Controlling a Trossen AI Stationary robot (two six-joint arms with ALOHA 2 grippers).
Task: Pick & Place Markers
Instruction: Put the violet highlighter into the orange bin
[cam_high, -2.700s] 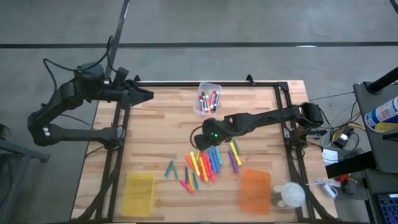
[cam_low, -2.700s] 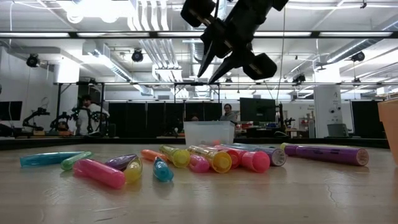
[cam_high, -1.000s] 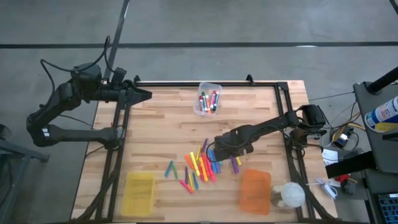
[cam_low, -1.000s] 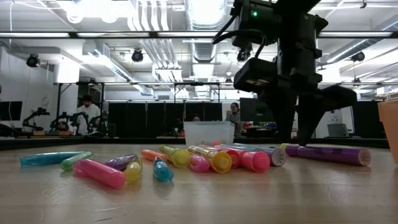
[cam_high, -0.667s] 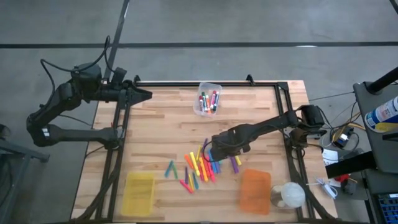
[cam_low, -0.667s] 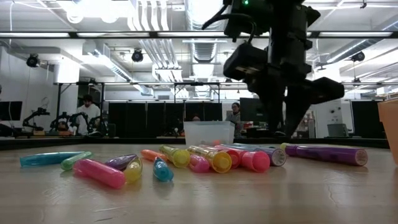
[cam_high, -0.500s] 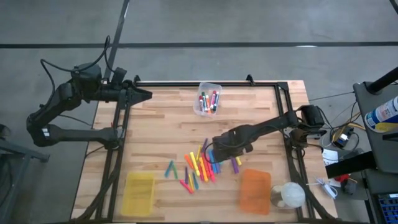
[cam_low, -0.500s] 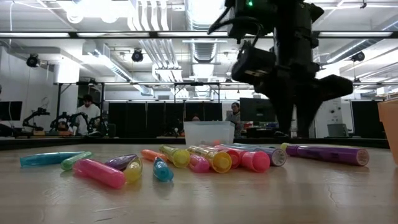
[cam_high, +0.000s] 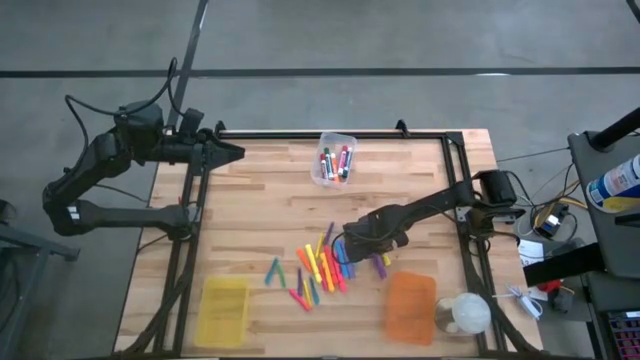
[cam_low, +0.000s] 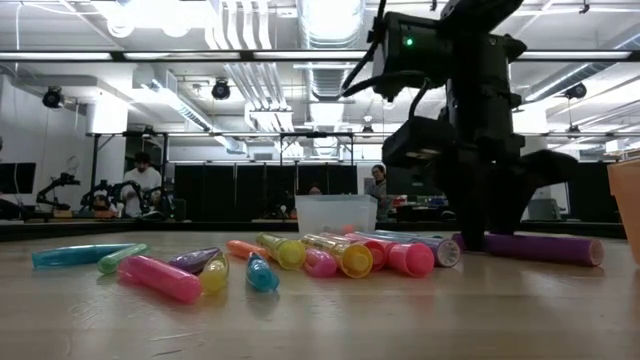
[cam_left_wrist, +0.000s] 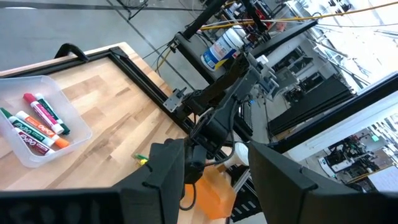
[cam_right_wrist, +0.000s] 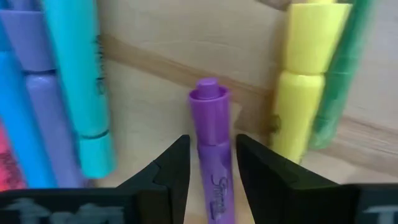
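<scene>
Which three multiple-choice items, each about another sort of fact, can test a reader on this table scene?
1. Where is the right end effector?
A. over the yellow bin
B. low over the loose markers
C. inside the clear bin

2. What colour is the marker between its fingers?
A. purple
B. yellow
C. teal

3. How is the left end effector?
A. shut on a marker
B. open, holding nothing
C. resting in the orange bin

Answers:
1 B: the high view shows it down at the loose markers.
2 A: the right wrist view shows the purple marker between its fingers.
3 B: it hangs at the table's far left corner, empty.
</scene>
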